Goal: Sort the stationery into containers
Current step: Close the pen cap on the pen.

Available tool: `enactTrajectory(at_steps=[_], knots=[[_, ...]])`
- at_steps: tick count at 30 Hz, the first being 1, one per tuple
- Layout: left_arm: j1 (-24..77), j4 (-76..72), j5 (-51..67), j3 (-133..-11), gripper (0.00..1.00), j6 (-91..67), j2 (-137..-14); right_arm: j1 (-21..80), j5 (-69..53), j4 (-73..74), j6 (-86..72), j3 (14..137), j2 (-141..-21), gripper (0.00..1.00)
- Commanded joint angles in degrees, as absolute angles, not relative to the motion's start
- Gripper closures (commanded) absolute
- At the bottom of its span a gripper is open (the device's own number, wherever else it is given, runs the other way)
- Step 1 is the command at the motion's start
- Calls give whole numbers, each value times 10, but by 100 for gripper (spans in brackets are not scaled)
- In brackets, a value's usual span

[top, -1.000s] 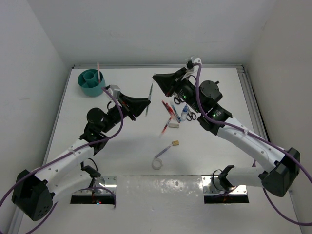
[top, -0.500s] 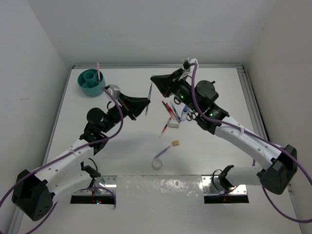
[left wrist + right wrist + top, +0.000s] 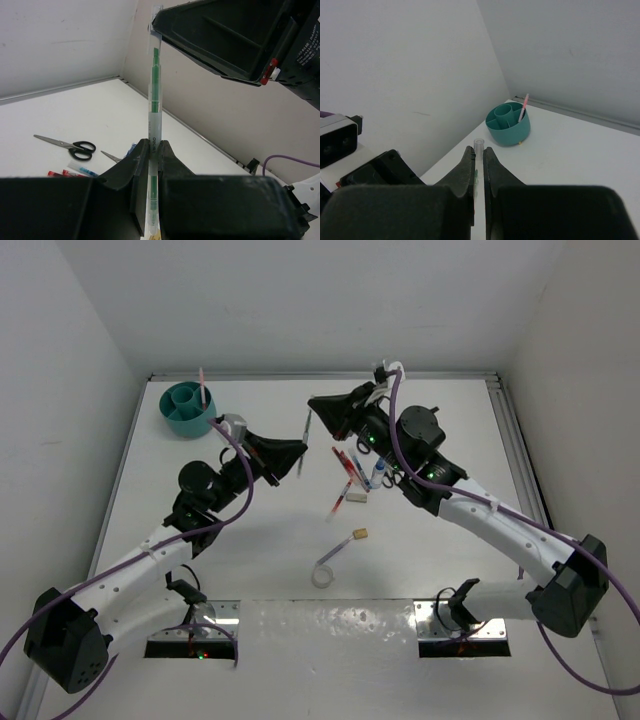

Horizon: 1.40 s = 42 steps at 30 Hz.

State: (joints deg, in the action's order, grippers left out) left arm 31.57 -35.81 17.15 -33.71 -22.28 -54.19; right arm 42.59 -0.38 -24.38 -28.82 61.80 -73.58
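Left wrist view: the left jaws pinch a green pen [image 3: 155, 90] around the middle of its barrel, upright, while the right jaws close on its clear top end. This looks like a handover, so one side should release only once the other grips firmly. The teal organiser [image 3: 188, 410], with a pink pen [image 3: 203, 388] standing in it, is well apart from the green pen. Scissors [image 3: 75, 146] lie on the surface farther from the organiser, and nothing blocks the path to it.

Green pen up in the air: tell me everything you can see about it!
The green pen is thin, with a clear plastic-looking barrel, green inside, and small dark print. It is up in the air. The left gripper holds it near its middle in shut jaws; the right gripper pinches one end. Nothing else touches it.
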Motion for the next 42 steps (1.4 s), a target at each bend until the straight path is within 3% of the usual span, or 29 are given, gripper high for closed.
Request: enactTrajectory(at_steps=[1,26,42], knots=[[315,-389,152,-342,100,-207,-530,431,-6,-259,-304,604,-732,100],[301,-516,148,-361,100,-175,-555,461,-113,-377,-344,447,-759,100],[261,-519,155,-359,100,-156,-549,475,-106,-431,-320,336,-790,100]])
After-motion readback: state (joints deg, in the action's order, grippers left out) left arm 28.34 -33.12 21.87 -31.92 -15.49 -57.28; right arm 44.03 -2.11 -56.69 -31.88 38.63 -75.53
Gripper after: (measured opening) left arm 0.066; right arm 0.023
